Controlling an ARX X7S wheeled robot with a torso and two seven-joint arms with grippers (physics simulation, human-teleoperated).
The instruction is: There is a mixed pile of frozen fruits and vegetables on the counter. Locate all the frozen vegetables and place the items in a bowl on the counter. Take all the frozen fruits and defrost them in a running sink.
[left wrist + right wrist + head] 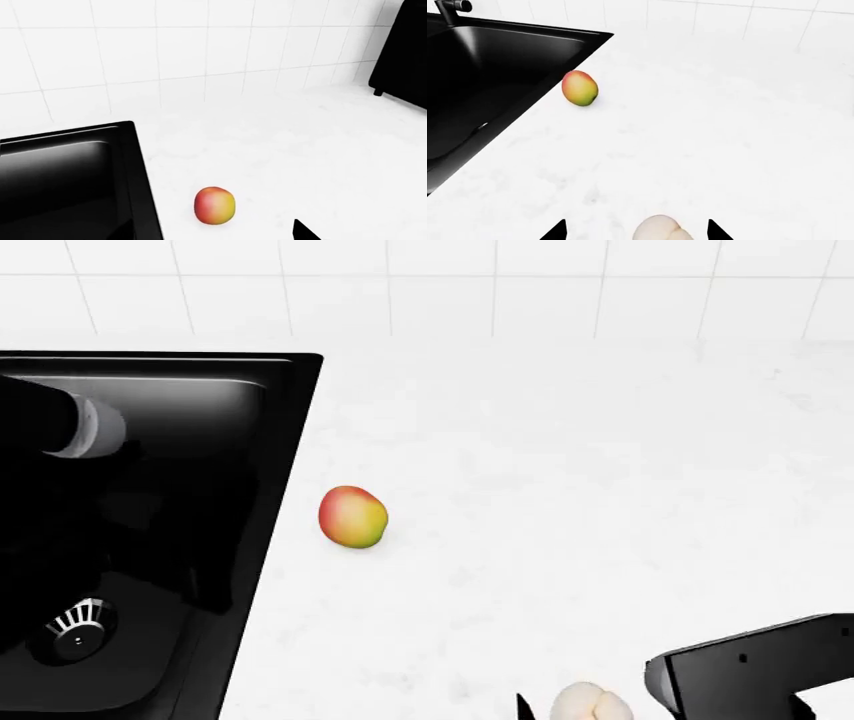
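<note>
Cream fruit point(660, 229) sits between the right pincer point(637, 231) fingertips, apparently ungripped, jaws wide.

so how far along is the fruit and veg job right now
Nothing visibly finished: no bowl or vegetables show in any view, so that half can't be judged. Both fruits are on the counter, not in the sink. In hand: the right gripper is open with the pale fruit between its fingertips, not yet lifted. Left: the red-yellow fruit lies untouched beside the sink, and no running water is visible.
</note>
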